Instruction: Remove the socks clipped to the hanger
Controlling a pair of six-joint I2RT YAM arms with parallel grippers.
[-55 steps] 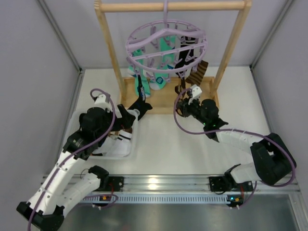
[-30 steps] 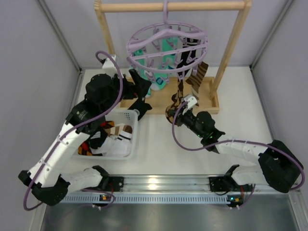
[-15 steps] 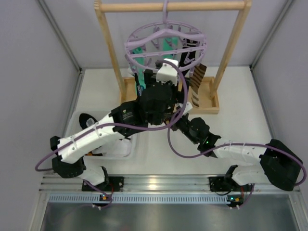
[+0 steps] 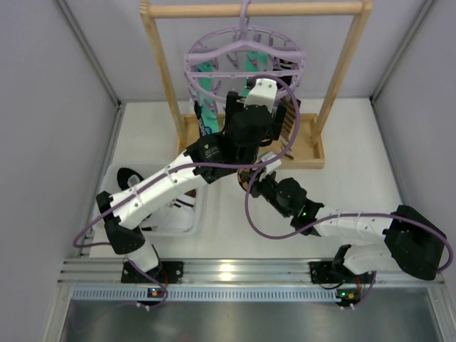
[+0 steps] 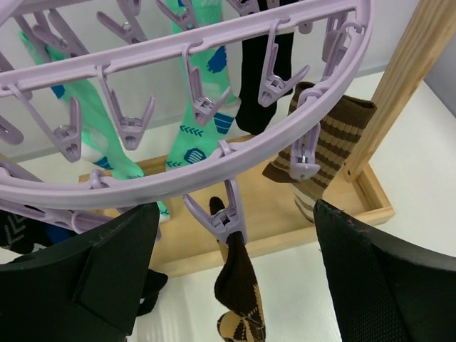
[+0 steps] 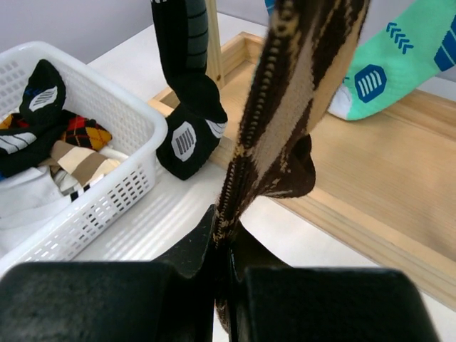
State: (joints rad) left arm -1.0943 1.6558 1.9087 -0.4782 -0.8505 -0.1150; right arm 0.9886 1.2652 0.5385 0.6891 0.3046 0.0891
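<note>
Swinging across from the basket side, your left arm has climbed right under the hanger [image 4: 246, 53], and from above the left gripper [image 4: 255, 108] now sits just below the lavender ring, between the posts of the wooden rack [image 4: 160, 64]. Your right gripper [image 4: 258, 178] has drawn back low toward the near side, and the left forearm hides most of what it grips. Over to the left wrist: fingers [image 5: 107, 271] spread wide, nothing between them but air and one clip peg [image 5: 226, 217] dead centre, its jaws biting the cuff of the brown argyle sock [image 5: 239, 285]. A brown striped sock [image 5: 328, 146], a black sock [image 5: 263, 64] and the mint socks [image 5: 206, 107] hang from pegs beyond. Right wrist now: pads pinched tight on the lower end of that argyle sock, which runs taut up out of frame, with the white basket [image 6: 135, 153] already holding socks just to the side. You look set up for a two-handed release: squeeze that peg and the right hand should take the sock free.
</note>
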